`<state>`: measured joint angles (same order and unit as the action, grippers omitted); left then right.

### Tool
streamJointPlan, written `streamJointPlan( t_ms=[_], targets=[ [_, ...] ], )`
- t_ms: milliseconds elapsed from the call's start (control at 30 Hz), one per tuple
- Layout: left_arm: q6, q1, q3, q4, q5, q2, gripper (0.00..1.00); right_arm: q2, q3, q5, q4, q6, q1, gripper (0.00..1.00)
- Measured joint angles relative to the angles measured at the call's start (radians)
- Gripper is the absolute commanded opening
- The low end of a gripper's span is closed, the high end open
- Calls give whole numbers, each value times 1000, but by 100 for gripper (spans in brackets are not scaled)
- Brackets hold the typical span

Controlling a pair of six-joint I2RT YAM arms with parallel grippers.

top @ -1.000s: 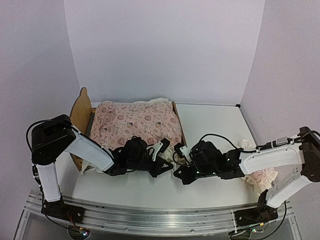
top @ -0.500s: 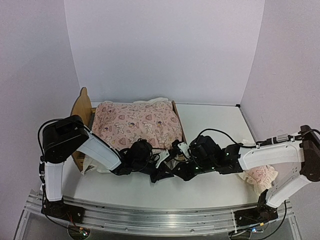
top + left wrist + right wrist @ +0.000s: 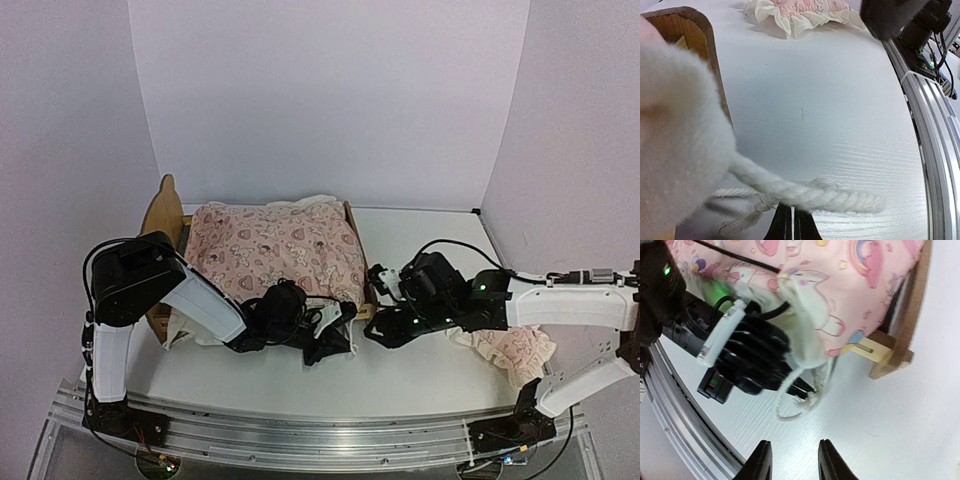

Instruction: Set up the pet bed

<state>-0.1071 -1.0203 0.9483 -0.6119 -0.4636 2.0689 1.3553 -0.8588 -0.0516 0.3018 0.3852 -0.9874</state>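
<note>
Across the white table (image 3: 420,235), the pet bed (image 3: 160,215) sits left of centre, its bear-ear headboard at the left and its footboard towards the middle. A pink heart-print quilt (image 3: 275,250) covers it, with one corner spilling over the near foot end. A ruffled pink pillow (image 3: 515,350) lies on the table well to the right, partly under the right arm. The left gripper (image 3: 791,225) is at that hanging quilt corner with its jaws pressed together. The quilt's white cord (image 3: 810,192) crosses just above its tips, and I cannot tell whether it is pinched. The right gripper (image 3: 792,462), near the footboard's leg, has its jaws parted with nothing between them.
</note>
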Motion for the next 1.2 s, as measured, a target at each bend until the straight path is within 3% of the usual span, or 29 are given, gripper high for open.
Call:
streamJointPlan(
  t_ms=[133, 467, 767, 933, 1200],
  targets=[
    [-1, 0, 1, -1, 4, 0, 0, -20, 60, -24, 4, 29, 40, 37],
    [-1, 0, 1, -18, 9, 0, 0, 175, 80, 125, -182, 55, 84, 39],
    [-1, 0, 1, -28, 11, 0, 0, 215, 80, 213, -291, 82, 85, 34],
    [-1, 0, 0, -30, 11, 0, 0, 229, 80, 233, -316, 90, 85, 19],
    [-1, 0, 0, -43, 12, 0, 0, 236, 80, 178, -310, 103, 88, 22]
  ],
)
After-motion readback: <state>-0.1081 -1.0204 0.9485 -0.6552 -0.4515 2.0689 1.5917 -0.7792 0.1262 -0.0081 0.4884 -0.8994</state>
